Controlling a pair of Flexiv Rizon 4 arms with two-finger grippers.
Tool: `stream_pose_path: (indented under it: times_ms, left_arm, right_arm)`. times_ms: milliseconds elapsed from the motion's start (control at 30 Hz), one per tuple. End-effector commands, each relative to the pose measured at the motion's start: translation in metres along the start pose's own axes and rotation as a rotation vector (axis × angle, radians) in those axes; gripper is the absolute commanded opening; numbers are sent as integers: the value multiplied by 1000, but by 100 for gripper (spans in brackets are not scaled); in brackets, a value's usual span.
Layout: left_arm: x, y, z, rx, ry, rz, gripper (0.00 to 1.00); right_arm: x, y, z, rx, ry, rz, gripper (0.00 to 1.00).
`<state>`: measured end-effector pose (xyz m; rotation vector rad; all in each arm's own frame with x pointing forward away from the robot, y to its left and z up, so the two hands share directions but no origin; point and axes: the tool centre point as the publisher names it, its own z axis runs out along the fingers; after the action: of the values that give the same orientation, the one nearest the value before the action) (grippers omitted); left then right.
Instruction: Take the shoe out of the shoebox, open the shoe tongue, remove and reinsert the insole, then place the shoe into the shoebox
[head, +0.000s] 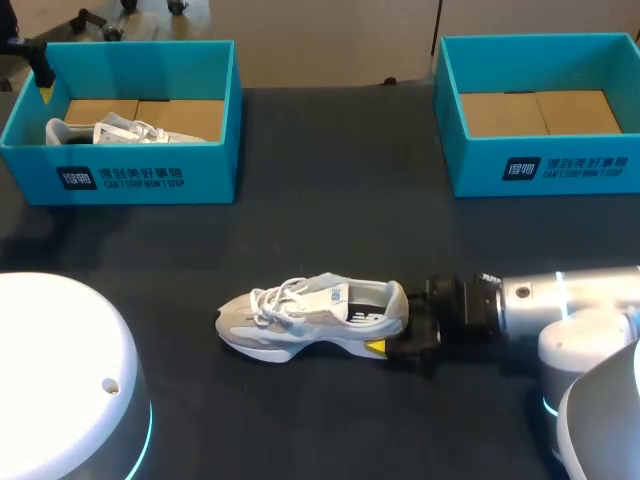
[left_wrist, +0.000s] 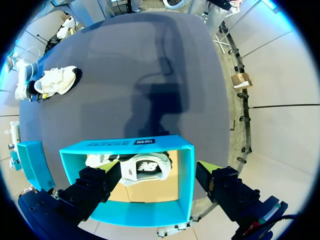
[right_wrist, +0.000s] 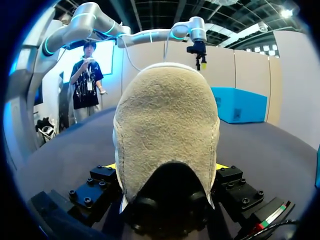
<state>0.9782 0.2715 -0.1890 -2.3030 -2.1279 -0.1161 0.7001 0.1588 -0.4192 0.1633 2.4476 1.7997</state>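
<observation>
- Grey-and-white suede and mesh made up the shoe. It stood on its sole on the dark table, outside both boxes, with its toe pointing away from the right arm.
- At the shoe's heel, the right gripper was clamped on from both sides. A yellow tip showed against each flank of the heel.
- Well beyond the shoe's toe end, toward the table's back edge, stood the teal left shoebox. It was open-topped, and a second shoe lay inside on its cardboard floor.
- Far from the shoe, the left gripper hung above that box with its fingers spread wide apart, touching neither the box nor the second shoe.
- Back from the shoe's heel end, the teal right shoebox sat open, its brown cardboard floor showing.
</observation>
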Motion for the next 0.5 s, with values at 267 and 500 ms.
stream_pose_path:
  times_ms: [267,500]
  left_arm:
    - [0,-2,-1,-3,3,0,100]
    - [0,-2,-1,-3,3,0,100]
  right_arm:
    - [-6,-1,-2,3,50,-7,0]
    - [-4,3,0,10,78,-30,0]
